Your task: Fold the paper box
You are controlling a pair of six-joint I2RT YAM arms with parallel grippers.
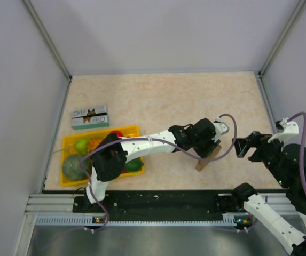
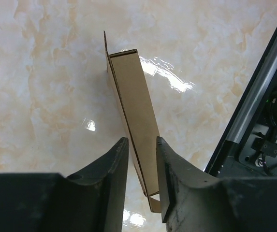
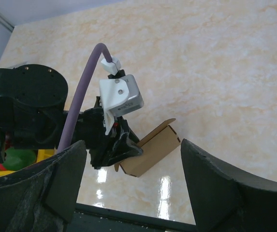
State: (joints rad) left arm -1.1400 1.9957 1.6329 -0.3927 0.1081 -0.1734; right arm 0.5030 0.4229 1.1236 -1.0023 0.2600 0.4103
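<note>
The left gripper (image 2: pixel 142 164) is closing over the paper box (image 1: pixel 209 158) at one end, near the table's (image 1: pixel 169 101) front edge. The right gripper (image 3: pixel 133 145) stands wide open, right of the box. Marbled tabletop stretches beyond the box to grey walls (image 1: pixel 169 32).

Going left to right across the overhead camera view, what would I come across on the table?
yellow tray → paper box → right gripper
</note>
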